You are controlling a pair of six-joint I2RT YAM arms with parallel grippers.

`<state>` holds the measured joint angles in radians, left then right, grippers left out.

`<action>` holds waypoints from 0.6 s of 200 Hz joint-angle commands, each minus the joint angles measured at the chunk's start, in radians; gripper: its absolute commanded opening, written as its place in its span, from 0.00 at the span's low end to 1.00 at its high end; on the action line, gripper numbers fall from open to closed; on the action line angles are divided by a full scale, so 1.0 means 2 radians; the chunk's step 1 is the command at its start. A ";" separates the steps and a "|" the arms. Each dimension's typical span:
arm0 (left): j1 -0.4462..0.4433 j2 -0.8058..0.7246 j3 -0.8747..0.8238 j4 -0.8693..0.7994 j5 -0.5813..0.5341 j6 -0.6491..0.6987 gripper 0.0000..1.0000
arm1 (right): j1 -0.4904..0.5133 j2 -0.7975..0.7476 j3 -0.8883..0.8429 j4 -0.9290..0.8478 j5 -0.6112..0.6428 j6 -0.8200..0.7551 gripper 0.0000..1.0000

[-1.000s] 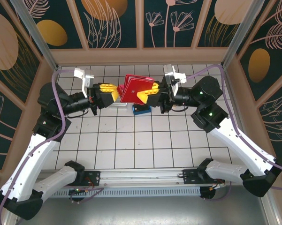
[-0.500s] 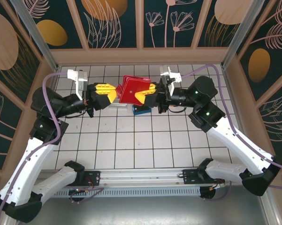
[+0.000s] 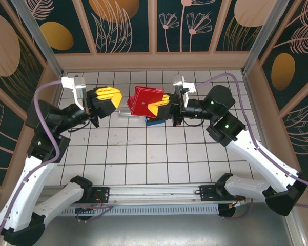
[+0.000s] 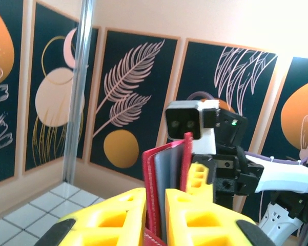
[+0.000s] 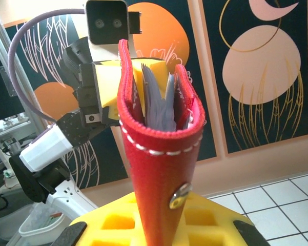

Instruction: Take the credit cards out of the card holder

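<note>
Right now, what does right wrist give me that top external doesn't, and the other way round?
Right wrist: the card holder seen edge-on and spread open, with greyish pockets fanned inside and a metal snap low on the outside.
Top external: the blue block on the table below the holder, and what looks like a small gap between the left gripper and the holder.
Both: the right gripper clamped on the holder, with the left gripper facing it.

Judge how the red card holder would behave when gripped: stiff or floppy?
Probably flexible: the card holder bends into a curved fold where the right hand pinches it. Likely light, since it juts straight out from that one grip without drooping.
</note>
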<state>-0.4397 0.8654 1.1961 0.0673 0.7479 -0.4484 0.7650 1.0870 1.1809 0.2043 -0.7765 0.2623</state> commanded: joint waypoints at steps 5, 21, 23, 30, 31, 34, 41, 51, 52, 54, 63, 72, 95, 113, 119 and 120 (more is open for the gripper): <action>-0.001 0.042 0.015 -0.047 0.016 -0.017 0.24 | 0.009 -0.008 0.013 -0.023 0.028 -0.049 0.00; -0.001 0.056 0.014 -0.050 0.028 -0.035 0.29 | 0.013 -0.003 0.019 -0.053 0.055 -0.079 0.00; -0.001 0.057 0.014 -0.053 0.028 -0.035 0.30 | 0.013 -0.003 0.020 -0.055 0.059 -0.082 0.00; -0.001 0.062 0.016 -0.060 0.030 -0.037 0.31 | 0.013 -0.002 0.022 -0.063 0.068 -0.090 0.00; -0.001 0.062 0.016 -0.062 0.031 -0.037 0.31 | 0.013 -0.002 0.022 -0.064 0.070 -0.090 0.00; -0.001 0.064 0.015 -0.064 0.032 -0.038 0.31 | 0.013 -0.002 0.022 -0.066 0.073 -0.093 0.00; 0.000 0.067 0.015 -0.071 0.034 -0.039 0.32 | 0.014 -0.001 0.023 -0.069 0.079 -0.097 0.00; -0.001 0.072 0.014 -0.084 0.030 -0.038 0.32 | 0.014 -0.002 0.023 -0.068 0.080 -0.101 0.00; -0.001 0.072 0.014 -0.086 0.029 -0.038 0.32 | 0.014 -0.002 0.023 -0.067 0.080 -0.101 0.00; -0.001 0.074 0.014 -0.090 0.028 -0.037 0.32 | 0.014 -0.002 0.024 -0.067 0.079 -0.102 0.00; -0.001 0.078 0.013 -0.102 0.025 -0.035 0.32 | 0.014 -0.003 0.025 -0.066 0.079 -0.104 0.00; -0.001 0.082 0.012 -0.116 0.022 -0.032 0.31 | 0.014 -0.003 0.027 -0.068 0.082 -0.107 0.00; -0.001 0.087 0.015 -0.160 0.011 -0.010 0.29 | 0.014 -0.007 0.032 -0.078 0.091 -0.117 0.00; -0.001 0.092 0.025 -0.205 -0.006 0.021 0.29 | 0.014 -0.012 0.038 -0.091 0.097 -0.126 0.00; -0.001 0.095 0.032 -0.228 -0.020 0.034 0.28 | 0.014 -0.014 0.040 -0.095 0.099 -0.130 0.00; -0.001 0.095 0.034 -0.231 -0.024 0.037 0.28 | 0.014 -0.014 0.040 -0.096 0.100 -0.131 0.00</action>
<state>-0.4397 1.0355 1.2186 -0.2039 0.7647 -0.4732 0.7872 1.0859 1.1976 -0.0063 -0.6174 0.0532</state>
